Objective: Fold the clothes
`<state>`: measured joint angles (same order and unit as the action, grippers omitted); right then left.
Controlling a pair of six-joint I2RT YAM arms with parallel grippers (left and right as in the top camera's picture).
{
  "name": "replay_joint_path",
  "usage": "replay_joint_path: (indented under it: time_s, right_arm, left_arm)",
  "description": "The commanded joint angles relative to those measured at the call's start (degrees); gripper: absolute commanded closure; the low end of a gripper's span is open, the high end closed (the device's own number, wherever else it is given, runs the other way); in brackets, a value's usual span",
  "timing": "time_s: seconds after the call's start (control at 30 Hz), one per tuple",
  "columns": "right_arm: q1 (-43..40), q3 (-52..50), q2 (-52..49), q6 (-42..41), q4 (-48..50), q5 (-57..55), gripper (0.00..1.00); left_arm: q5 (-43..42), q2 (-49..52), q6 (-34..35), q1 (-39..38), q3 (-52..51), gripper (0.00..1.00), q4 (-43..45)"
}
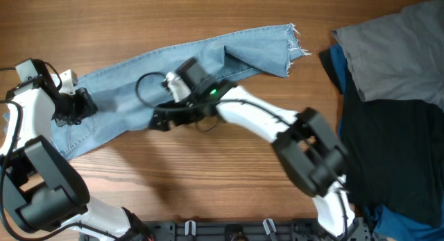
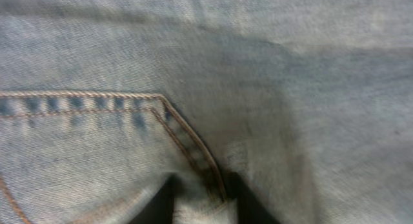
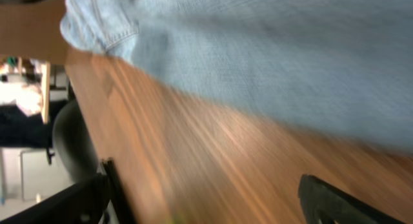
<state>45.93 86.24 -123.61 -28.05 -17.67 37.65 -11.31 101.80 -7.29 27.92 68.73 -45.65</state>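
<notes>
The clothes, a pair of light blue jeans (image 1: 208, 57), lie stretched slantwise across the wooden table, with the frayed hem (image 1: 298, 43) at the upper right. My left gripper (image 1: 82, 105) sits on the wide left end. In the left wrist view it (image 2: 201, 208) is closing on a bunched ridge of denim (image 2: 258, 69) just below a stitched pocket corner (image 2: 187, 137). My right gripper (image 1: 158, 121) hovers at the jeans' near edge in the middle. Its fingers (image 3: 335, 201) stand wide apart over bare wood, and the denim (image 3: 271, 50) lies beyond them.
A heap of grey, black and blue garments (image 1: 395, 95) fills the right side of the table. Bare wood (image 1: 208, 178) runs along the front, below the jeans. The right arm (image 1: 263, 119) reaches across the middle.
</notes>
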Motion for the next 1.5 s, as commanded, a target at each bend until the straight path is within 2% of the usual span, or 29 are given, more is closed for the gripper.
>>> replay_joint_path:
  time_s: [0.0, 0.1, 0.13, 0.17, 0.23, 0.27, 0.3, 0.4, 0.47, 0.5, 0.53, 0.57, 0.6, 0.63, 0.67, 0.7, 0.77, 0.87, 0.9, 0.97, 1.0, 1.07, 1.1, 1.13, 1.2, 1.27, 1.3, 1.4, 1.47]
  right_arm:
    - [3.02, -0.61, -6.86, -10.25, 6.03, -0.04, 0.07]
    - [4.37, -0.61, -9.81, -12.52, 14.38, -0.07, 0.12]
    - [4.37, -0.61, -9.99, -12.61, 19.02, -1.03, 0.19]
    - [4.37, -0.61, -10.05, -12.63, 22.84, -2.64, 0.32]
    - [4.24, -0.57, -9.99, -13.09, 31.43, -3.74, 0.82]
    - [3.96, -0.20, -9.79, -14.05, 32.59, -1.97, 0.92]
    - [3.45, 0.59, -9.42, -15.32, 32.50, 1.49, 0.96]
    - [1.25, 2.27, -4.52, -24.79, 30.23, 16.17, 0.96]
    - [0.83, 2.27, -1.86, -24.39, 30.36, 17.53, 0.96]
    - [0.81, 2.27, -1.38, -24.61, 28.48, 17.51, 0.91]
    - [0.76, 2.27, -1.42, -23.26, 23.82, 16.41, 0.54]
    - [0.70, 2.27, -1.44, -21.14, 16.70, 11.69, 0.54]
    - [0.70, 2.27, -1.44, -19.37, 12.37, 7.19, 0.54]
    - [0.70, 2.27, -1.55, -19.32, 5.38, -2.36, 0.60]
    - [0.70, 2.25, -1.81, -22.58, 2.69, -9.09, 0.58]
    - [0.72, 2.25, -2.27, -25.33, 2.78, -11.54, 0.47]
    - [1.14, 2.25, -5.03, -33.09, 5.25, -13.11, 0.47]
    - [1.62, 2.25, -9.20, -35.39, 13.03, -11.82, 0.45]
    - [1.97, 2.25, -10.32, -36.83, 15.04, -11.30, 0.41]
    - [3.32, 2.25, -11.91, -37.97, 15.76, -11.06, 0.23]
    - [3.89, 2.25, -12.52, -37.86, 16.68, -11.17, 0.20]
    - [5.16, 2.25, -13.11, -35.74, 18.67, -9.94, 0.19]
    - [5.38, 2.25, -13.11, -33.70, 17.40, -7.15, 0.22]
    - [5.38, 2.25, -13.11, -33.55, 14.25, -6.16, 0.31]
    - [5.25, 2.25, -13.11, -33.11, 11.78, -6.64, 0.32]
    - [3.89, 2.27, -12.55, -28.13, 12.00, -2.62, 0.32]
    - [3.04, 2.27, -11.89, -26.01, 11.89, -0.24, 0.39]
    - [2.56, 2.27, -10.40, -26.82, 7.65, 0.87, 0.44]
    - [3.96, 2.25, -11.04, -29.79, 5.44, -2.67, 0.43]
  left_arm:
    - [6.34, 0.22, 5.27, 0.79, -0.59, 0.96, 2.45]
    - [6.32, 0.22, 5.22, 1.22, -0.59, 0.96, 2.60]
    - [6.32, 0.22, 5.22, 1.22, -0.59, 0.96, 2.60]
    - [6.32, 0.22, 5.22, 1.22, -0.59, 0.96, 2.56]
    - [6.32, 0.22, 5.22, 1.22, -0.59, 0.96, 2.58]
    - [6.34, 0.22, 5.22, 1.22, -0.59, 0.96, 2.58]
    - [6.51, 0.22, 5.22, 1.22, -0.59, 0.96, 2.60]
    - [8.87, 0.22, 5.18, 1.22, -0.59, 0.96, 2.62]
    - [9.51, 0.22, 5.18, 1.22, -0.59, 0.96, 2.71]
    - [9.49, 0.22, 5.20, 1.22, -0.59, 0.96, 2.75]
    - [9.49, 0.22, 5.20, 1.22, -0.59, 0.80, 2.34]
    - [9.49, 0.22, 5.18, 1.22, -0.59, 0.63, 2.05]
    - [9.49, 0.22, 5.18, 1.22, -0.59, 0.59, 2.08]
    - [9.46, 0.22, 5.20, 1.22, -0.59, 0.58, 2.23]
    - [9.46, 0.22, 5.20, 1.22, -0.59, 0.57, 2.43]
    - [9.46, 0.22, 5.20, 1.22, -0.59, 0.57, 2.40]
    - [9.46, 0.22, 5.20, 1.22, -0.59, 0.57, 2.34]
    - [9.46, 0.22, 5.20, 1.22, -0.59, 0.57, 2.21]
    - [9.46, 0.22, 5.20, 1.22, -0.59, 0.56, 2.21]
    - [9.46, 0.22, 5.20, 1.22, -0.59, 0.56, 2.21]
    - [9.46, 0.22, 5.20, 1.22, -0.59, 0.56, 2.21]
    - [9.46, 0.22, 5.20, 1.22, -0.59, 0.56, 2.19]
    - [9.46, 0.22, 5.20, 1.22, -0.59, 0.56, 2.19]
    - [9.46, 0.22, 5.20, 1.22, -0.59, 0.56, 2.21]
    - [9.46, 0.22, 5.20, 1.22, -0.59, 0.56, 2.21]
    - [9.46, 0.22, 5.20, 1.22, -0.59, 0.54, 2.19]
    - [9.46, 0.22, 5.20, 1.22, -0.59, 0.54, 2.21]
    - [9.46, 0.22, 5.20, 1.22, -0.59, 0.53, 2.49]
    - [9.46, 0.22, 5.20, 1.22, -0.59, 0.52, 2.47]
